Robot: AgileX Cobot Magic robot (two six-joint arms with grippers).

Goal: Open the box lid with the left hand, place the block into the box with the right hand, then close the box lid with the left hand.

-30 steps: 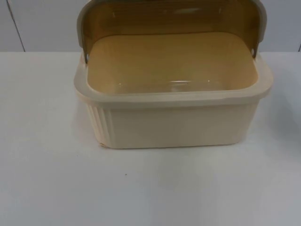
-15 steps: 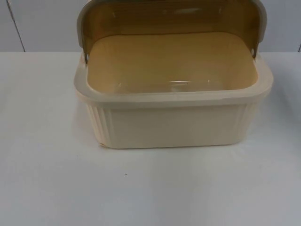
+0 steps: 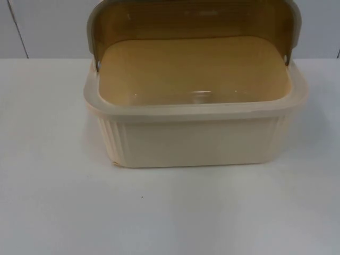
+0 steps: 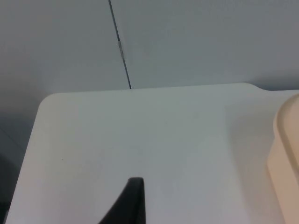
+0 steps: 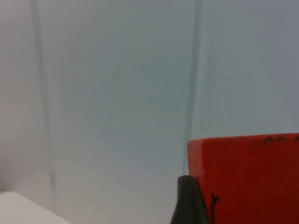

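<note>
The cream box (image 3: 196, 138) stands at the middle of the table with its amber see-through lid (image 3: 194, 21) swung up and back, and its inside is bare. My right gripper's black fingertip (image 5: 189, 203) presses against a red block (image 5: 247, 179), which hangs in the air before the grey wall. My right gripper is shut on that block. My left gripper's fingertip (image 4: 133, 200) hovers over bare table, to the left of the box's rim (image 4: 286, 149) and apart from it.
The white table (image 3: 64, 202) spreads around the box. Its rounded corner (image 4: 46, 100) meets the grey partition wall (image 4: 187, 42) behind.
The inside of the box looks the same as before. The box and its lid have not moved.
</note>
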